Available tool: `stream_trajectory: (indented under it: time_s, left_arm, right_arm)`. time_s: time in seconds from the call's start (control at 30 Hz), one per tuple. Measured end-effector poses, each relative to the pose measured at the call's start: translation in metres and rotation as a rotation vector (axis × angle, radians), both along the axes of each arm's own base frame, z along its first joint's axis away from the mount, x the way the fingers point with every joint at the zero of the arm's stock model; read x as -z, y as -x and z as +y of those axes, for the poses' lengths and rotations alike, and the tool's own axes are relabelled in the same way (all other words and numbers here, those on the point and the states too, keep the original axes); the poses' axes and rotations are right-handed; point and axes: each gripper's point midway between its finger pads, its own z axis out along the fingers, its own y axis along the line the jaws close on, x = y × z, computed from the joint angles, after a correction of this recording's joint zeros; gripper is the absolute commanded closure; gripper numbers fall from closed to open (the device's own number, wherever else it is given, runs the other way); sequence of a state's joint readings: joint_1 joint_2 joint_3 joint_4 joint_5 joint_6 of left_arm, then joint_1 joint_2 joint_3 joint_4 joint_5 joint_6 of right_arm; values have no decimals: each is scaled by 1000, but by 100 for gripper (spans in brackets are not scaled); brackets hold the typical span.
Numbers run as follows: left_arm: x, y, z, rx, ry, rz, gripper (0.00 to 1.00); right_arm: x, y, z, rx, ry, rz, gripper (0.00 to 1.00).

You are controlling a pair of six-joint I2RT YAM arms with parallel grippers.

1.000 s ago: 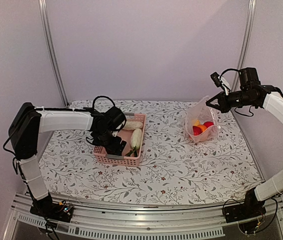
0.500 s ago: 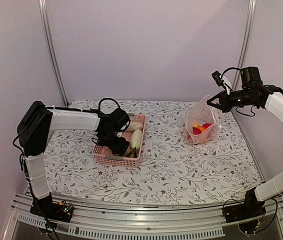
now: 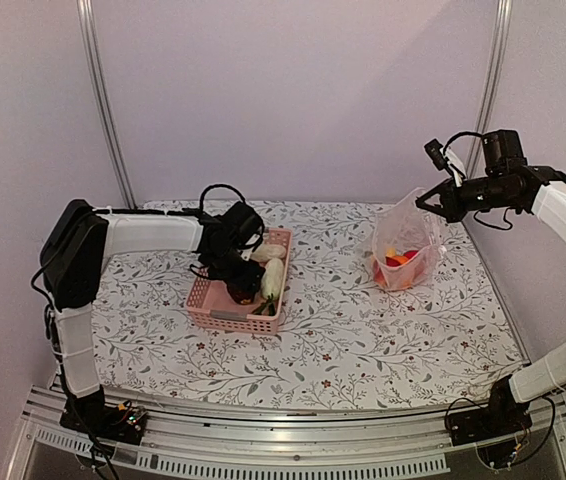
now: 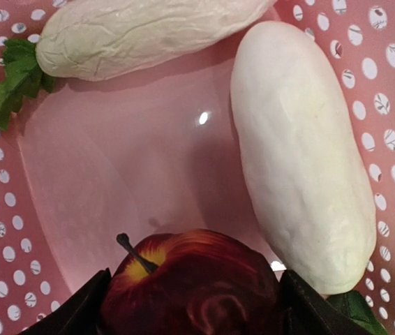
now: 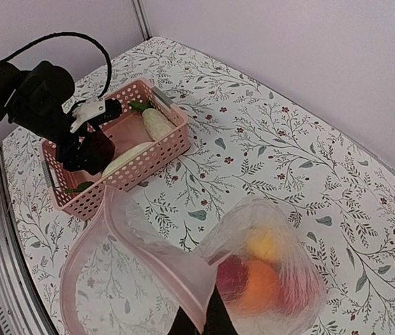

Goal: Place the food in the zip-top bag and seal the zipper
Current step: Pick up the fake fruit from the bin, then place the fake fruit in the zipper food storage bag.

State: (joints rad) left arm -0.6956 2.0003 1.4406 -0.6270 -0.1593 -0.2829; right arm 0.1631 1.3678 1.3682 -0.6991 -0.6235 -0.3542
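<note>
So, left gripper [image 4: 197, 310]: clamped on a dark red apple [image 4: 190, 279], one finger on each side, low inside the pink basket [image 3: 213, 316].
Right gripper [image 3: 423, 204]: pinching one lip of the clear bag [image 3: 408, 240] and holding it up off the table, at the far right, well apart from the basket.
Bag contents: yellow, orange and red fruit [image 5: 264, 276] sit at the bottom.
Left in the basket: two white radishes [image 4: 302, 153], one just beside the apple and one across the far end.
Risk, the grip: the apple is round and smooth, so it could probably roll out from between the fingers on the carry across.
Risk, the mouth: only one lip is held, and the pink zipper strip [image 5: 77, 255] droops in a loose loop; the opening may sag shut or fold as the apple arrives.
Risk, the lift: the apple or a finger may nudge the nearest radish or drag the light basket.
Risk, the seal: crinkled plastic could leave the strip misaligned.
Surface: a table [image 3: 343, 340] under a white cloth printed with leafy sprigs, flat and uncluttered around the bag.
Room: plain pale walls [image 3: 293, 100] with two metal posts [image 3: 103, 110] at the back corners.
</note>
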Motion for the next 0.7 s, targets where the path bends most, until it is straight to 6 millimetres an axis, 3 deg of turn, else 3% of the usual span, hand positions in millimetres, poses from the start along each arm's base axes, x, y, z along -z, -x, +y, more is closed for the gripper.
stream_trajectory:
  time_s: [0.17,0.3,0.37,0.5,0.57,0.7]
  left_arm:
    - [-25,-1,0,-7,30,-40,29]
    - [-80,-5,-9,0,99,-146,29]
    - [-119,-8,-22,18,159,-232,28]
    - [-200,5,-72,138,307,-426,28]
    - [-235,25,-106,235,381,-511,27]
    - [-284,73,-167,425,499,-640,27]
  right_arm:
    - [0,-1,-2,14,11,4,100]
    - [-6,0,-3,19,14,-1,100]
    - [-6,0,-4,20,15,3,100]
    - [-5,3,-2,17,17,14,100]
    - [-5,5,1,9,18,18,100]
    - [-12,10,9,-9,21,20,100]
